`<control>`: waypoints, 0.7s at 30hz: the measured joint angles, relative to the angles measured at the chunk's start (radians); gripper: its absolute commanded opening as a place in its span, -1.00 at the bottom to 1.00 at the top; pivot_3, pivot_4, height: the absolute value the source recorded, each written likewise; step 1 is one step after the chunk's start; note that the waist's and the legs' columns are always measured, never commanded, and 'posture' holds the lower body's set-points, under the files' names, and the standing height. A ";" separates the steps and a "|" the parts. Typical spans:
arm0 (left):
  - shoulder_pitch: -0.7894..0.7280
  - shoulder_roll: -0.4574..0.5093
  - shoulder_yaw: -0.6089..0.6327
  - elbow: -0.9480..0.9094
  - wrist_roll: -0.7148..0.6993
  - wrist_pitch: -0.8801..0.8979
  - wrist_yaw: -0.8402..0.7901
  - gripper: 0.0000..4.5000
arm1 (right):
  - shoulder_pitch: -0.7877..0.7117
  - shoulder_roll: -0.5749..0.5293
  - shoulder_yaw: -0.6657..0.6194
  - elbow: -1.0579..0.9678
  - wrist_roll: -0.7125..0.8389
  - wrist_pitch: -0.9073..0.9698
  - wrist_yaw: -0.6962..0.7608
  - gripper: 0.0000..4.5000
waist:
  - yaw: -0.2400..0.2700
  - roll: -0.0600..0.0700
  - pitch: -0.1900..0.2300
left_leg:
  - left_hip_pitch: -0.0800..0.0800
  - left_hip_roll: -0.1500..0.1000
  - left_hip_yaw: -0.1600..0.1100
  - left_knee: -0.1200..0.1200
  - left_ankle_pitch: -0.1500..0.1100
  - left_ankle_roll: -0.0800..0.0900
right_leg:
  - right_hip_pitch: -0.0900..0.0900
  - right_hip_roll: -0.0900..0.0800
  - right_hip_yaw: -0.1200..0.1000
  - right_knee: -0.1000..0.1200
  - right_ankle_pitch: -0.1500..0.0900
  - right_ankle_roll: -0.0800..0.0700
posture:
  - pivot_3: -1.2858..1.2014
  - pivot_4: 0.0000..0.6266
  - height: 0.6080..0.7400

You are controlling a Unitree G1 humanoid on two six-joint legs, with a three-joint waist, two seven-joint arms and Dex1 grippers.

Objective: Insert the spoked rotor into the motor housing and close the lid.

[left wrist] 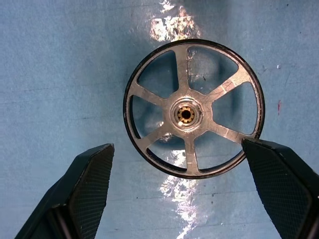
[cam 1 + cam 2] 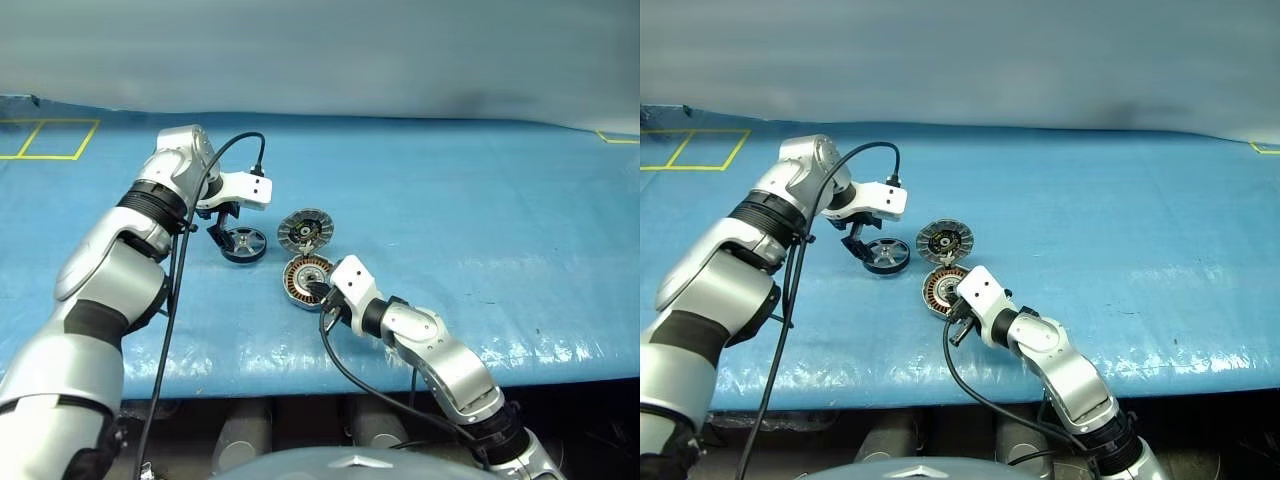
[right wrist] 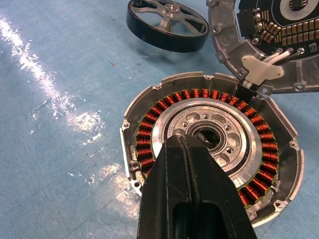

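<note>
Nearest, right gripper point(image 3: 192, 164): fingers pressed together, holding nothing, tips resting at the centre hole of the motor housing point(image 2: 306, 281), a round silver cup ringed with copper windings, lying open on the blue tarp point(image 2: 480, 220). Just beyond it, the lid point(image 2: 303, 231) is flipped back, toothed dark inner face up. Left of the lid, the spoked rotor point(image 1: 193, 108) lies flat, six spokes, black rim, axis vertical. Left gripper point(image 1: 192, 169) points down over it, fingers spread wide, rotor just ahead between them, ungripped. Left arm is nearer it.
</note>
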 measured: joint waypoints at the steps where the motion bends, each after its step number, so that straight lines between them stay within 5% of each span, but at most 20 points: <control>1: -0.003 -0.001 0.004 0.003 0.000 -0.003 0.000 0.46 | 0.002 0.000 0.000 -0.001 0.000 0.000 -0.001 -1.00 | 0.000 0.000 0.000 | 0.000 0.000 0.000 0.000 0.000 0.000 | 0.000 0.000 0.000 0.000 0.000 0.000 | 0.03 -0.52 1.00; 21: -0.009 -0.091 0.019 0.051 0.036 0.074 0.032 0.46 | 0.007 0.012 0.002 -0.004 -0.001 0.000 -0.015 -1.00 | -0.001 -0.001 0.000 | 0.000 0.000 0.000 0.004 0.000 0.000 | 0.000 0.000 0.000 0.003 0.000 0.000 | 0.03 -0.52 1.00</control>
